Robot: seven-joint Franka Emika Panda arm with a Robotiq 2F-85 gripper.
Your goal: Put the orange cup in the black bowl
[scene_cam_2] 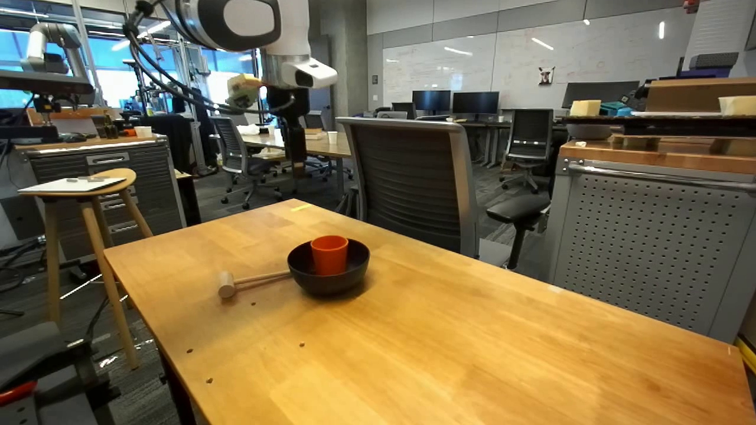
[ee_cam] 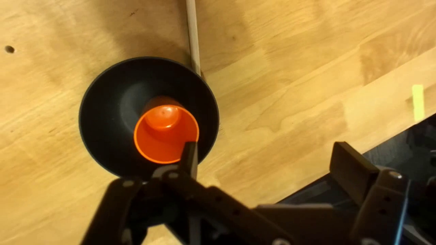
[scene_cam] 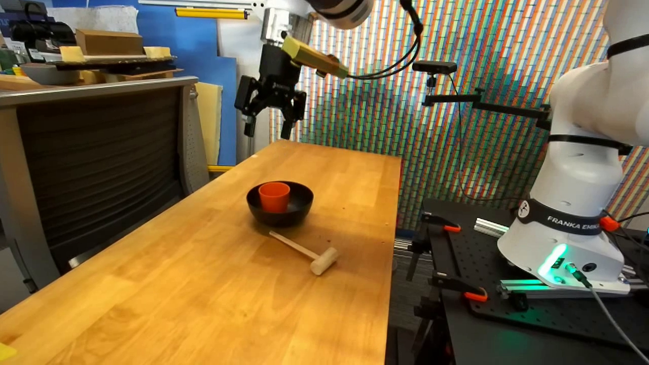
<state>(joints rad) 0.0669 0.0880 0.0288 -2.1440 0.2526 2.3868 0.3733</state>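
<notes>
Cup (scene_cam: pixel 274 197) observed inside the bowl (scene_cam: pixel 284 219) in all three views, standing upright with its mouth upward. Bowl rests upright on the table (scene_cam: pixel 243 294), its wider rim running all around the cup. Gripper (scene_cam: pixel 267 131) is raised above the level of the table, apart from both cup and bowl. Jaws are spread wide; bare wood and the table's edge show through the gap in the wrist view. One fingertip (ee_cam: pixel 187 158) overlaps the cup's rim in that view, by line of sight only. Cup sits off-centre there, towards the gripper, with a broad area of dark bowl interior exposed on the far side. The cup's inner floor shows through its mouth from above. Mallet (scene_cam: pixel 324 261) lies on the table beside the bowl, head pointing away; its handle ends just beside the bowl's wall, and whether the two touch cannot be determined. A strip of yellow tape (ee_cam: pixel 418 102) lies on the table near its edge, and small dark spots (scene_cam_2: pixel 302 344) mark the wood. Chair (scene_cam: pixel 101 147) stands alongside the table. Arm (scene_cam: pixel 583 172) is mounted on a black platform (scene_cam: pixel 507 334), a green light (scene_cam: pixel 551 258) lit at its base. A multicoloured panel (scene_cam: pixel 350 116) stands beyond the table. In an exterior view, a stool (scene_cam_2: pixel 127 177) near the table bears a flat white board (scene_cam_2: pixel 71 185)
</notes>
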